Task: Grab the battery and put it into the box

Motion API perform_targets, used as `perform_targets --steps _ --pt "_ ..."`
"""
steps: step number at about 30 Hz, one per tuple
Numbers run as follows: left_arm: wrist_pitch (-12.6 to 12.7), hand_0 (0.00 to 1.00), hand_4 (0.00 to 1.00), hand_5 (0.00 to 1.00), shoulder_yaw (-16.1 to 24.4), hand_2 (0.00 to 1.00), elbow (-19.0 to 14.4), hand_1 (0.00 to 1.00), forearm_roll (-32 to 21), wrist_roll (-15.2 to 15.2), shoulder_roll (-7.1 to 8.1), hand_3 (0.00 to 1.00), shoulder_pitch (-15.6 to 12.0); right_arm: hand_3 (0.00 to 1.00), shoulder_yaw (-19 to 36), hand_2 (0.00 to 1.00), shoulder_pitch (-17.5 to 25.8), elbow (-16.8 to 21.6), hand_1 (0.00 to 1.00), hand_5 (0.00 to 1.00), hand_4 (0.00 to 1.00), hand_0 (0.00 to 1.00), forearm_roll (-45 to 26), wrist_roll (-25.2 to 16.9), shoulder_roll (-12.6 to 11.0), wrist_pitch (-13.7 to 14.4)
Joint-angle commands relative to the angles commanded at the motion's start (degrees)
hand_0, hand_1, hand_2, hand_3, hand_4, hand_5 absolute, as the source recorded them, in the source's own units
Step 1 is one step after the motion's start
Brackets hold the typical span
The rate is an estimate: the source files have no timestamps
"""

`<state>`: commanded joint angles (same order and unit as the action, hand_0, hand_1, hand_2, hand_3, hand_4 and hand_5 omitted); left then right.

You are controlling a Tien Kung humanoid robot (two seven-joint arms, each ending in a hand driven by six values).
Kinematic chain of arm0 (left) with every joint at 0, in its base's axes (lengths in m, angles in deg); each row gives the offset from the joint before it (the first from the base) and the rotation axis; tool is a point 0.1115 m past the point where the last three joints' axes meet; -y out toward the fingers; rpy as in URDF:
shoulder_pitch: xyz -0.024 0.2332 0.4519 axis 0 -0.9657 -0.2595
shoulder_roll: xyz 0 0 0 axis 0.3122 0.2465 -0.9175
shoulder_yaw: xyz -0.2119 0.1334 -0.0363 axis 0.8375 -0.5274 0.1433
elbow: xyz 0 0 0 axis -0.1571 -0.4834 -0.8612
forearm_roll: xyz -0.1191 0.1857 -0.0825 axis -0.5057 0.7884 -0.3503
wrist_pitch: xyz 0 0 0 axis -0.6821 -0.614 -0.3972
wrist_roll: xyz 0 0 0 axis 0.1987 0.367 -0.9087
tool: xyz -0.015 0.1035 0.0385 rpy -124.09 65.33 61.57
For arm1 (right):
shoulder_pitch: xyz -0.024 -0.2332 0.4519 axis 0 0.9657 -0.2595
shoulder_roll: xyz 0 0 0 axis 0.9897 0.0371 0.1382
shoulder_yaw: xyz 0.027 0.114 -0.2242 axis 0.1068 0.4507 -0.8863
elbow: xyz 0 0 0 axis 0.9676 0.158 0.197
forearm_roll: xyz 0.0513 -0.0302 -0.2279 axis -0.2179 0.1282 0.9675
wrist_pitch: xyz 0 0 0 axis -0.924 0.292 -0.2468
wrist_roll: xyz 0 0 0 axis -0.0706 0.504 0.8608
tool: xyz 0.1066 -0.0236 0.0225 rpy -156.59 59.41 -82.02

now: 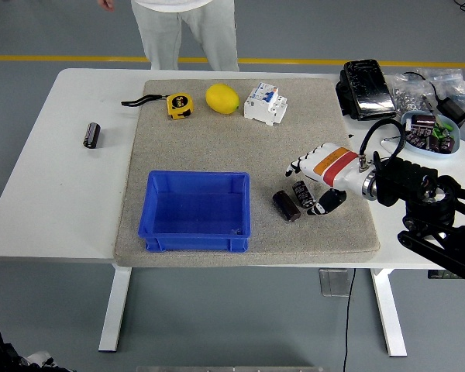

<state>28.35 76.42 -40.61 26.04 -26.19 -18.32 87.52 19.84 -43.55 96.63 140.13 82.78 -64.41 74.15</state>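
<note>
A white counter (pixel 54 186) carried a broad grey felt-like mat (pixel 217 139) with rounded corners, and a person in light trousers (pixel 184 31) stood at its far side. On the mat's near left sat an open rectangular blue plastic box (pixel 198 211), rimmed and holding nothing. The right robot hand (pixel 314 182), black-armed with a white shell crossed by red and orange bands, reached in from the right and hovered low over the mat's near right area, its white fingers (pixel 298 165) stretched out and released, its dark thumb (pixel 328 203) angled down beside one battery, grasping nothing. Two batteries lay on the mat right of the box: a short dark cylinder with pale markings (pixel 303 193) directly under the hand, between fingers and thumb, and a dark brownish cylinder (pixel 286 206) just left of it. A third black cylinder (pixel 91 135) lay well apart on the bare counter at left. Along the mat's far edge stood a white boxy circuit breaker (pixel 264 103), a smooth yellow lemon (pixel 222 98) and a yellow tape measure (pixel 179 105) with a black strap. At the counter's right end were a glossy black rectangular device (pixel 366 87), crinkled clear bags (pixel 430 85) and a pale bowl of small parts (pixel 429 133)
</note>
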Motion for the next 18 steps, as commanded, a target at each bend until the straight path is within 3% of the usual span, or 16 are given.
perform_targets --steps 16,18 --pt "-0.08 0.764 0.680 0.540 -0.10 0.798 -0.11 0.771 0.12 0.05 -0.14 0.649 0.25 0.754 -1.63 0.684 -0.61 -3.83 0.631 0.323 0.998 0.611 2.34 -0.40 2.13 0.56" --pt "-0.09 0.765 0.680 0.541 -0.16 0.799 -0.14 0.768 0.15 0.05 -0.13 0.649 0.34 0.695 -1.66 0.667 -0.67 -4.10 0.608 0.316 0.983 0.588 2.62 -0.45 2.23 0.84"
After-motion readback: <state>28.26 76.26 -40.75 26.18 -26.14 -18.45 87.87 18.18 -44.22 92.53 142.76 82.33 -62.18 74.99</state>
